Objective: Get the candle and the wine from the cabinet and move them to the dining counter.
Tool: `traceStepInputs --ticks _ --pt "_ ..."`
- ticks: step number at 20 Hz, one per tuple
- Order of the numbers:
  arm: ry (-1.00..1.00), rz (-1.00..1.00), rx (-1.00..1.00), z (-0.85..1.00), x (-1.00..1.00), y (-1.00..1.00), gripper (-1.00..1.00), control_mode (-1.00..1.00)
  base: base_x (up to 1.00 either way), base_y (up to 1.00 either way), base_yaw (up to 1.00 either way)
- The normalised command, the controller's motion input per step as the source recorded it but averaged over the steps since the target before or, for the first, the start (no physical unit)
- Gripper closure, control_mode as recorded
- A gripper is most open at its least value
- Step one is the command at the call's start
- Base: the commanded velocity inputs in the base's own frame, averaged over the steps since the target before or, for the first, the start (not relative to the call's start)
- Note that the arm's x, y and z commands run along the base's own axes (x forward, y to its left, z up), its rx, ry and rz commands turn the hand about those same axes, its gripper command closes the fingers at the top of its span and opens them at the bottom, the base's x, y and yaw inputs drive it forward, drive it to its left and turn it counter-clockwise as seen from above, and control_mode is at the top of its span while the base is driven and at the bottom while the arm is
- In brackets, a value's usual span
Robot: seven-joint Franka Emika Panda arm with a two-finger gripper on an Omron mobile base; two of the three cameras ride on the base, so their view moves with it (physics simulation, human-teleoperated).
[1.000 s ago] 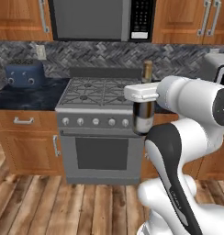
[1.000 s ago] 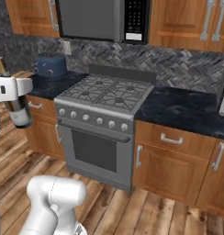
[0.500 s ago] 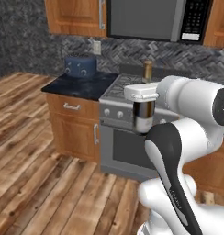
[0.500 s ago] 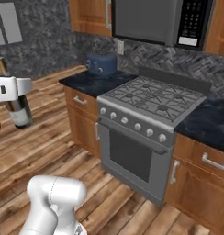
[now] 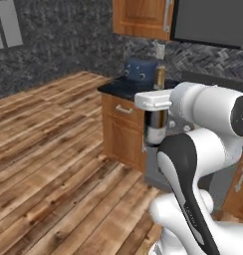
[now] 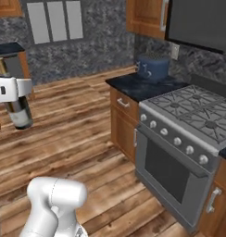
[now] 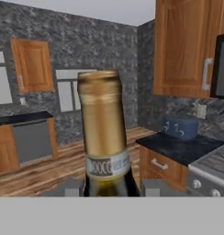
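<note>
Whole scene swung since a second ago: stove (image 6: pixel 189 139) now off right, open wood floor (image 5: pixel 49 149) ahead. Base turning, not objects moving. Gripper (image 5: pixel 154 122) clenched on wine (image 5: pixel 156 119), bottle upright, carried clear of any worktop. Probably in transit to dining counter; candle not yet fetched, apparently.

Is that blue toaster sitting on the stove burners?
No, the blue toaster stands on the dark counter beside the stove.
</note>
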Motion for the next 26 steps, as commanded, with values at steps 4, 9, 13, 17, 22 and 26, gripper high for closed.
traceStepInputs --ticks 4,9,13,17,22,26 --pt "0.0 0.0 0.0 0.0 0.0 0.0 1.0 1.0 -0.03 0.0 0.49" --pt "0.0 0.0 0.0 0.0 0.0 0.0 1.0 1.0 -0.01 0.0 0.48" --pt "0.0 0.0 0.0 0.0 0.0 0.0 1.0 1.0 0.0 0.0 0.47" --pt "0.0 0.0 0.0 0.0 0.0 0.0 1.0 1.0 0.0 0.0 0.47" --pt "0.0 0.0 0.0 0.0 0.0 0.0 1.0 1.0 0.0 0.0 0.47" --pt "0.0 0.0 0.0 0.0 0.0 0.0 1.0 1.0 0.0 0.0 0.47"
